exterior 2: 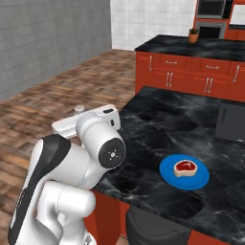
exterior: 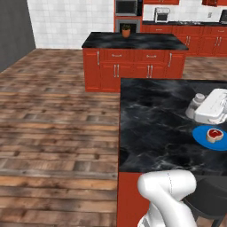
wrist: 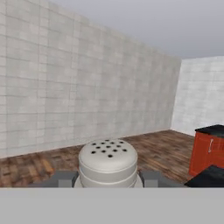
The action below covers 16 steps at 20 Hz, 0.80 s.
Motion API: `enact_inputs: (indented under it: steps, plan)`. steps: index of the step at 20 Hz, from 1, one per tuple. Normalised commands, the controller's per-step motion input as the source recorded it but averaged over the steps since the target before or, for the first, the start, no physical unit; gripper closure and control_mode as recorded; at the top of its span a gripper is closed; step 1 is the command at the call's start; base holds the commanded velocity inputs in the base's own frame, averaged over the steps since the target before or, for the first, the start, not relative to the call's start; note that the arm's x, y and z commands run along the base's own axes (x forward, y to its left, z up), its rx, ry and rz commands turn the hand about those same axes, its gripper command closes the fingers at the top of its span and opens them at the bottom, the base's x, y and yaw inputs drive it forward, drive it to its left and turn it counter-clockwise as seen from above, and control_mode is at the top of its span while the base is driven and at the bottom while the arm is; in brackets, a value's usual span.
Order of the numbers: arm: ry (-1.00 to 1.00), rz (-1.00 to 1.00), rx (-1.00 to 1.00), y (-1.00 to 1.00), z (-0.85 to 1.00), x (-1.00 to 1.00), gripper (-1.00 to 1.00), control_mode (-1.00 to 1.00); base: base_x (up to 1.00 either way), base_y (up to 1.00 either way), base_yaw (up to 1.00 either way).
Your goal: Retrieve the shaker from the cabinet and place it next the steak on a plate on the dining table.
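Left base view: gripper over counter, shaker in it. Plate with steak just beside, toward robot.

Right base view: shaker at gripper tip; plate, steak well apart from it.

Hand view: fingers clamped on shaker, holed cap showing.

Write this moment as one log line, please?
gripper: shut on shaker | steak on plate on dining table | shaker not yet placed
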Motion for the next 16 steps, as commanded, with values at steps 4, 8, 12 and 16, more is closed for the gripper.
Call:
enact_inputs:
  steps: [4,8,12,16]
  plan:
    - [0.05,-0.20,0.00,-0.24,-0.02,0.38,1.00,-1.00,0.00,0.00,0.00]
    - [0.00,-0.18,0.00,-0.27,-0.18,0.16,1.00,-1.00,0.00,0.00,0.00]
    - [0.00,-0.15,0.00,-0.14,-0.22,0.01,1.00,-1.00,0.00,0.00,0.00]
    - [0.00,-0.18,0.00,-0.05,-0.11,0.11,1.00,-1.00,0.00,0.00,0.00]
